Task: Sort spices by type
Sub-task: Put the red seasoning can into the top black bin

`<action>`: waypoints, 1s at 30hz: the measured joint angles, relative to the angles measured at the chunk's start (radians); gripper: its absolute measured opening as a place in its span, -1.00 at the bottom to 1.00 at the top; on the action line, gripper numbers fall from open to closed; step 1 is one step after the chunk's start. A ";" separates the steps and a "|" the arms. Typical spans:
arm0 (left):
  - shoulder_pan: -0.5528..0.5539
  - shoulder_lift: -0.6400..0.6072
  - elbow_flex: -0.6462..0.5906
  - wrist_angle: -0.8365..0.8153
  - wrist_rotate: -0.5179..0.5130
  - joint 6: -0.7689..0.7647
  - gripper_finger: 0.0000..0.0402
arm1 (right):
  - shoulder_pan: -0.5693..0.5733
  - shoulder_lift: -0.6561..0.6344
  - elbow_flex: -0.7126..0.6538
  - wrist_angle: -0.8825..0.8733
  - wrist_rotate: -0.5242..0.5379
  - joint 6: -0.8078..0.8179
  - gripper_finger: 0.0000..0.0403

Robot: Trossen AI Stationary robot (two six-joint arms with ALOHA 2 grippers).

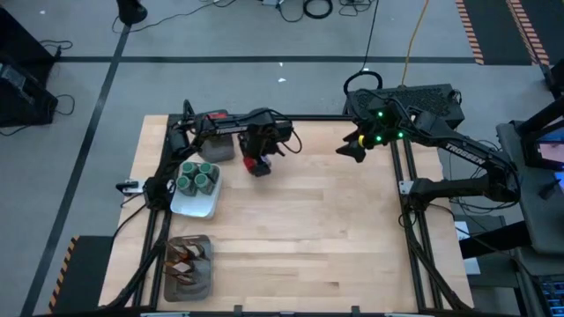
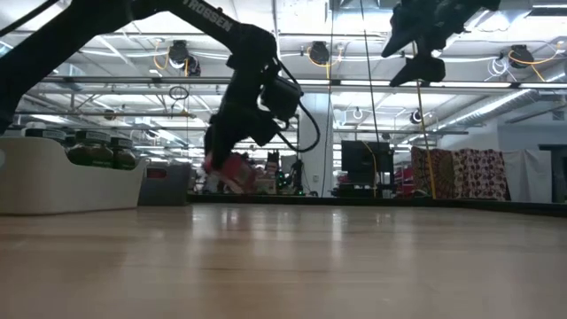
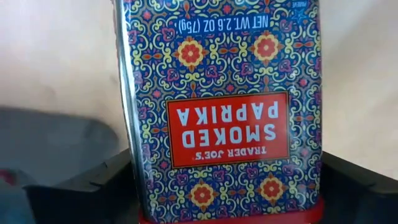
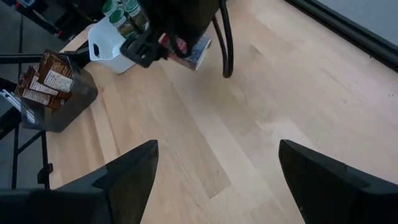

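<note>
Left gripper clamped on red paprika tin, apparently clear of table; right gripper raised, fingers spread wide, empty.

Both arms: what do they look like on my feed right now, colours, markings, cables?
Both are dark, jointed arms. The right arm carries white TROSSEN lettering and green lights near its wrist; its fingers are black, angular wedges. The left arm is also lettered TROSSEN, with a black cable looping by its wrist.

You're looking at two dark arms; the right arm is showing white TROSSEN lettering and green lights, the left arm trailing a black cable.
</note>
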 joint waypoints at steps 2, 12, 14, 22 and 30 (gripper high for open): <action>-0.002 0.000 0.011 -0.050 0.048 -0.002 0.64 | 0.000 0.000 0.000 0.007 0.000 0.000 0.57; -0.045 0.034 0.008 -0.060 0.239 -0.029 0.61 | 0.000 0.000 0.000 0.023 0.000 0.000 0.57; -0.056 0.040 0.008 -0.061 0.240 -0.043 0.61 | 0.000 0.000 0.000 0.023 0.000 0.000 0.57; -0.096 0.040 0.008 -0.064 0.253 -0.156 0.61 | 0.000 0.000 0.000 0.023 0.000 0.000 0.57; -0.157 0.040 0.008 -0.065 0.301 -0.174 0.61 | 0.005 0.000 0.000 0.024 -0.004 0.007 0.57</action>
